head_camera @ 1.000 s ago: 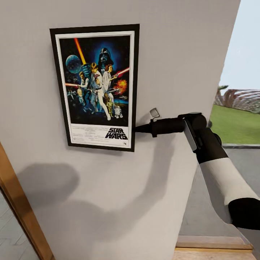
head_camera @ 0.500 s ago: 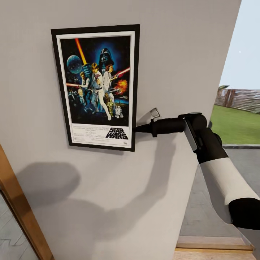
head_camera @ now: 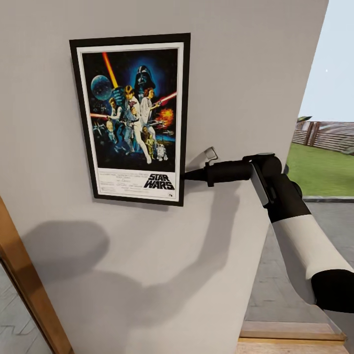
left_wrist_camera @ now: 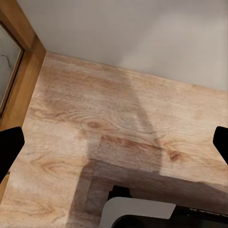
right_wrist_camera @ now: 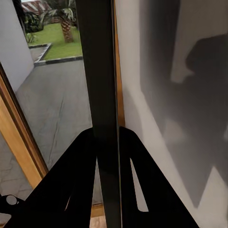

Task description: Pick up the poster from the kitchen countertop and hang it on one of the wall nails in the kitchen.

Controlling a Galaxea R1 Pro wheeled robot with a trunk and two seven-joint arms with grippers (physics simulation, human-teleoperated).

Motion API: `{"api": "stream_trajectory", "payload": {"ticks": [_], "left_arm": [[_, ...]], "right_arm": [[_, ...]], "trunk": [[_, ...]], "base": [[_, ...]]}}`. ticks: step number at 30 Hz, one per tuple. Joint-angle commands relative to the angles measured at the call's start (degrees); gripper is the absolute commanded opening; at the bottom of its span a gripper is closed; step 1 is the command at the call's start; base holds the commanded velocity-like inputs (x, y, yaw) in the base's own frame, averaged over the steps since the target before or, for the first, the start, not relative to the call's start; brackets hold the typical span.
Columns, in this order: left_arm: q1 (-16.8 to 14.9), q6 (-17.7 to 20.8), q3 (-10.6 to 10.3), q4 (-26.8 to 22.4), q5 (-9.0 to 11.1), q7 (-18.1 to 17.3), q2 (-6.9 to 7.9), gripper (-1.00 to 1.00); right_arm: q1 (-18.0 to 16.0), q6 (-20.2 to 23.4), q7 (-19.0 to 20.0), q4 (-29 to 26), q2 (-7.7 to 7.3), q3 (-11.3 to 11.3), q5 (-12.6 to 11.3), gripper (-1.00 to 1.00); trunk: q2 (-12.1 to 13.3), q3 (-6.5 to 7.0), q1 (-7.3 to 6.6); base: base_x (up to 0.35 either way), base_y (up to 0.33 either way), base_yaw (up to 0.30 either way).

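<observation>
Poster (head_camera: 132,118): flat against the grey wall (head_camera: 246,73), upright with a slight tilt, its black frame, white border and "STAR WARS" title all legible in the head view.
Grip: the right claw (head_camera: 188,175) meets the frame's right edge low down; the right wrist view shows the dark frame edge (right_wrist_camera: 102,95) running between the two fingers (right_wrist_camera: 78,180), which are clamped on it.
Nail: a small metal hook-like one shows on the wall just right of the poster; whether the poster already hangs from one behind it cannot be told.
Left claw (left_wrist_camera: 114,145): fingers spread wide apart, holding nothing, pointing down at a wooden floor (left_wrist_camera: 85,118).
Progress: pickup and carry look done, and the poster sits at hanging height against the wall.
Left to do: probably settle it on the nail, let go, and draw the right arm (head_camera: 295,236) back.
Risk: released unhooked, it would likely slide down the wall.
</observation>
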Motion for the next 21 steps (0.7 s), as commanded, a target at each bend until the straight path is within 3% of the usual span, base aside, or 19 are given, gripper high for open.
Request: {"api": "stream_trajectory", "payload": {"ticks": [1, 21], "left_arm": [[0.06, 0.04, 0.20, -0.01, 0.65, -0.45, 0.07, 1.00], [0.11, 0.04, 0.42, 0.19, 0.83, -0.45, 0.42, 1.00]], "right_arm": [[-0.02, 0.61, 0.03, 0.01, -0.05, 0.12, -0.47, -1.00], [-0.02, 0.52, -0.02, 0.01, -0.04, 0.12, -0.52, -1.00]], "trunk": [[-0.03, -0.01, 0.02], [-0.03, -0.01, 0.02]], "base": [[0.000, 0.000, 0.000], [0.000, 0.000, 0.000]]}}
